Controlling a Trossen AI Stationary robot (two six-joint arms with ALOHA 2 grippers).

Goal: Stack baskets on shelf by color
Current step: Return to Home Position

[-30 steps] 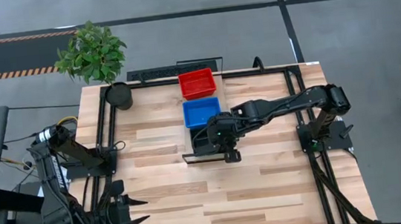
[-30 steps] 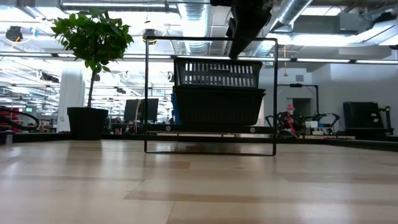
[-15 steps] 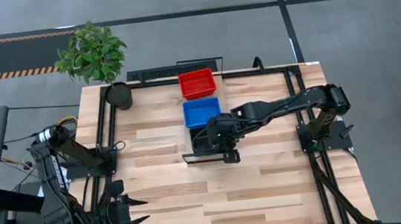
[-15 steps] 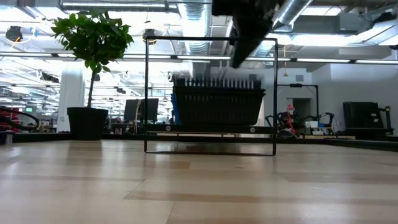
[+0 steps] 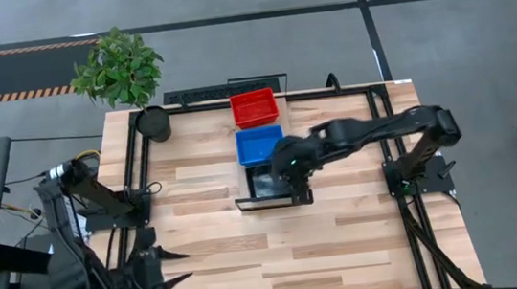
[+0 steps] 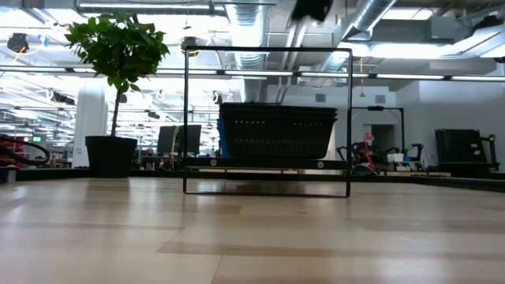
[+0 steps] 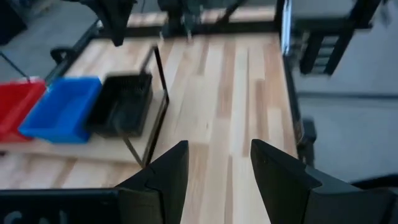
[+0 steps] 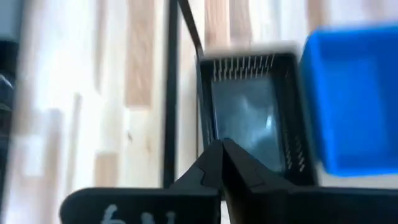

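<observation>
On the narrow wooden shelf [image 5: 242,204] a red basket [image 5: 255,107], a blue basket [image 5: 259,144] and a black basket [image 5: 267,180] stand in a row on their bottoms, red farthest. In the low view the black basket [image 6: 276,134] shows several nested rims inside the shelf's black frame [image 6: 188,118]. My right gripper [image 5: 296,181] hangs shut above the black basket's right side; its wrist view looks down into the black basket [image 8: 249,118] beside the blue one [image 8: 351,93]. My left gripper [image 7: 214,163] waits open near the table's left near corner.
A round black plant pot [image 5: 152,124] with a leafy plant [image 5: 118,67] stands at the table's far left corner. Bare wood planks [image 5: 327,243] stretch across the near half of the table. Black rails [image 5: 389,150] run along the table's sides.
A black basket that hung from my right gripper above the black stack has dropped into it and now sits nested, level with the rims. My right gripper has let go and risen toward the top of the shelf frame.
</observation>
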